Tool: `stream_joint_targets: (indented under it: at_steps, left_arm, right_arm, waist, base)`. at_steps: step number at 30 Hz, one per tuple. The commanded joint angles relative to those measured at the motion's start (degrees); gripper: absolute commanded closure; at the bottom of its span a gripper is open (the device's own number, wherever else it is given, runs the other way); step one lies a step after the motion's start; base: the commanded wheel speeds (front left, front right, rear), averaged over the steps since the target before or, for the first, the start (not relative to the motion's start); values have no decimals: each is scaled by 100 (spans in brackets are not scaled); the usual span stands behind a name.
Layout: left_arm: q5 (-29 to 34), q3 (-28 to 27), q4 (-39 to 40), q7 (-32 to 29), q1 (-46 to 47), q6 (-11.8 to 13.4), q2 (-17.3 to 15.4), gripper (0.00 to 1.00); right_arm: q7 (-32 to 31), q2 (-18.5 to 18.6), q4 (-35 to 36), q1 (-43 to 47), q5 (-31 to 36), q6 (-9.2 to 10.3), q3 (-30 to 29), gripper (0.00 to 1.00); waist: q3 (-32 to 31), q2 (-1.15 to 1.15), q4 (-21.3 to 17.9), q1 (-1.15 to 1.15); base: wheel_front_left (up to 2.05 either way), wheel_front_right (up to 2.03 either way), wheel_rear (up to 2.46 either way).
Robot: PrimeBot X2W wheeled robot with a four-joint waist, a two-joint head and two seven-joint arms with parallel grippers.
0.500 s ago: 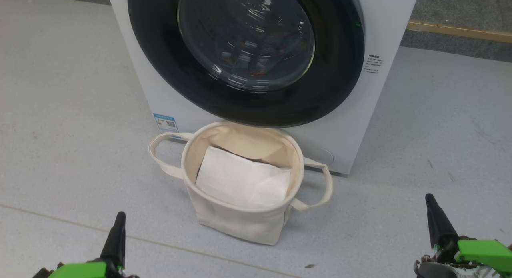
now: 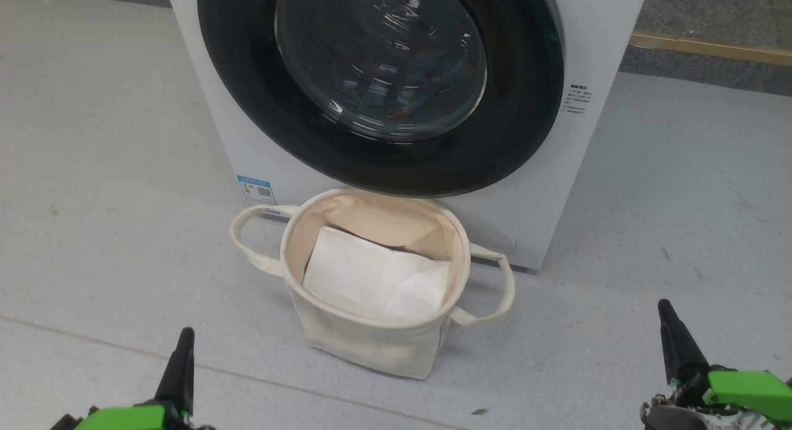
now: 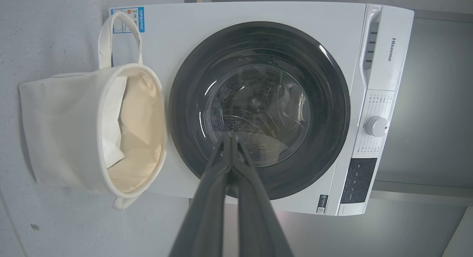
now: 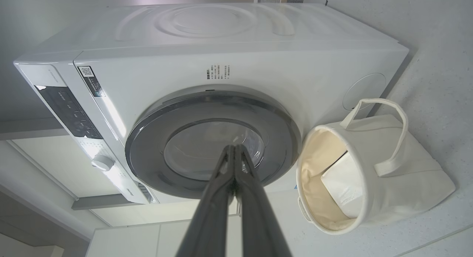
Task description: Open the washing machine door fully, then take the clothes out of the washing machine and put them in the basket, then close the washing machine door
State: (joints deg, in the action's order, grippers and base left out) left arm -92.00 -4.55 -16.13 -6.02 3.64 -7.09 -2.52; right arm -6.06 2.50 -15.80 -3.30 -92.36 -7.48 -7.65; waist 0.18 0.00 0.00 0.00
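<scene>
Left gripper [image 2: 184, 349] and right gripper [image 2: 668, 322] are hovering low, fingers pressed closed and empty, while the washing machine door [image 2: 380, 65] is sitting shut with the basket [image 2: 365, 346] parked just below for short drops, so step 1 looks unstarted.

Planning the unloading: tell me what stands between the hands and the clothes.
The shut washing machine door covers the clothes, dim behind its glass. Nothing visible stands between the left hand or right hand and that door.
</scene>
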Motion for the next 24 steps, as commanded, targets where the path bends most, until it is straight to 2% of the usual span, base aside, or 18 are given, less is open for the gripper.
stream_joint_targets:
  at_steps: [1, 24]
  left_arm:
    - [-19, -194, 211, -45, 254, -40, -36, 100]
    - [-19, -194, 211, -45, 254, -40, -36, 100]
  right_arm:
    - [-41, 38, 178, -288, 17, -1, 116, 100]
    - [-41, 38, 178, -288, 17, -1, 116, 100]
  waist:
    - [0, 0, 0, 0]
    - [0, 0, 0, 0]
  base:
    - [0, 0, 0]
    - [0, 0, 0]
